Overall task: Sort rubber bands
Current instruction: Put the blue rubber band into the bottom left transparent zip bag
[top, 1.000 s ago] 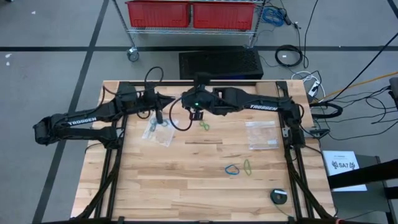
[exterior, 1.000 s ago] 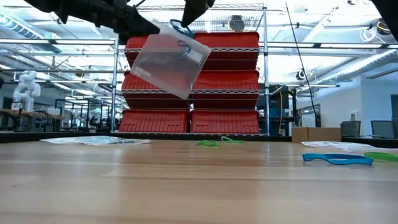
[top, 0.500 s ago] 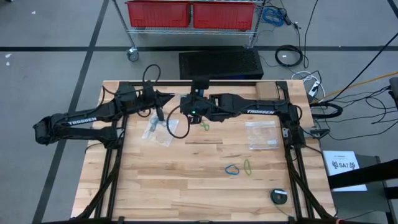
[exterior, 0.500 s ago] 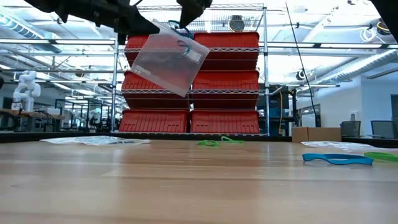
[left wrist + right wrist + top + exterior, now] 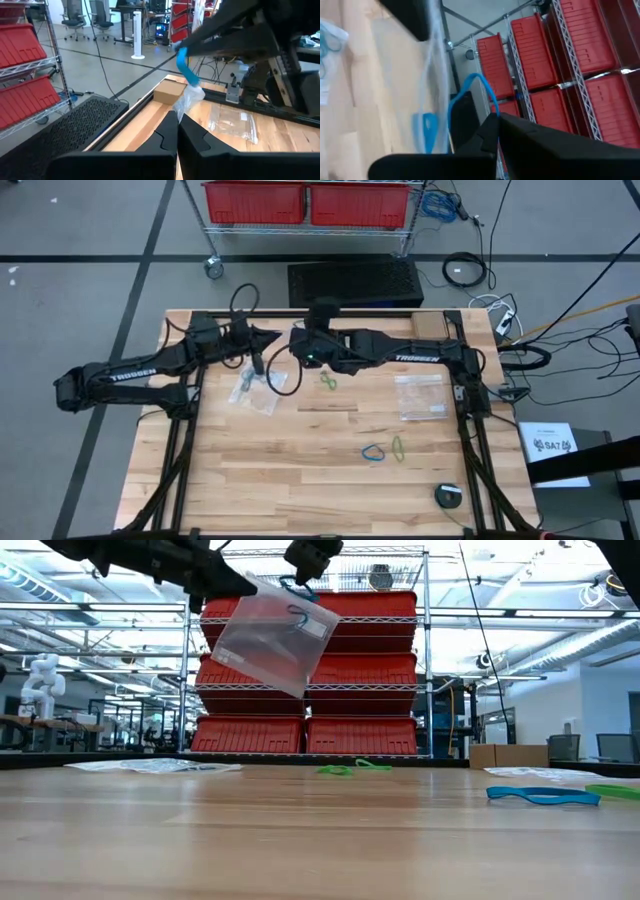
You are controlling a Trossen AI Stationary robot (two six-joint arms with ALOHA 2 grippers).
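Observation:
My left gripper [image 5: 238, 584] is shut on a clear plastic bag [image 5: 270, 642], held high above the table's far middle. My right gripper [image 5: 306, 566] is shut on a blue rubber band [image 5: 296, 585], right at the bag's upper edge. In the left wrist view the blue band [image 5: 185, 70] stands just above the bag [image 5: 192, 97]. Another blue shape [image 5: 296, 616] shows through the bag's wall. Green bands [image 5: 327, 381] lie flat on the table below. A blue band [image 5: 373, 452] and a green band [image 5: 398, 448] lie nearer the near edge. My left gripper pinches the clear bag by its upper corner [image 5: 184, 107] between the two shut fingers, coming level from the table's left. The bag is lifted clear and hangs tilted below the fingers. My right gripper pinches one end of the blue band's loop [image 5: 489, 102] between its shut fingers. It comes from the table's right, slanting down. The band is lifted clear and its free loop [image 5: 470, 80] reaches to the bag's edge [image 5: 434, 70].
Clear bags with teal bands [image 5: 255, 392] lie on the table's left part, and more clear bags [image 5: 420, 395] on its right part. A small black round object [image 5: 448, 495] sits near the near right corner. Red bins on a wire rack [image 5: 360, 670] stand beyond the far edge.
My right gripper has hardly moved, still holding the blue band at the bag's upper edge. The bag has stayed lifted in my left gripper.

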